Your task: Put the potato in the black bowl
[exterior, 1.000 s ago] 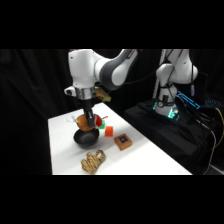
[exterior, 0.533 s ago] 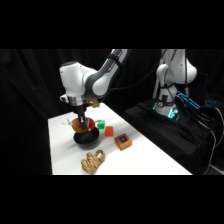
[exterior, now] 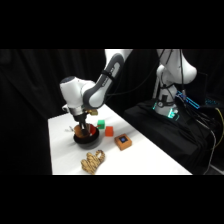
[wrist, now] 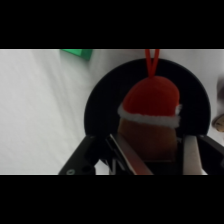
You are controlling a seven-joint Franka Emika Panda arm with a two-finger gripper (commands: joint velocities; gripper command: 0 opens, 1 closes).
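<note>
Orange-brown and red-capped, the potato sits low inside the black bowl on the white counter, being released by the tool; it looks light, firm and smooth, so a mid-body hold suits it.

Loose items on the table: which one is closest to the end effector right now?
The potato, the brown lump with a red-and-white cap, sits between the end effector fingers over the black bowl. The green cube, orange-red block, brown cube and tan knobbly object lie apart.
</note>
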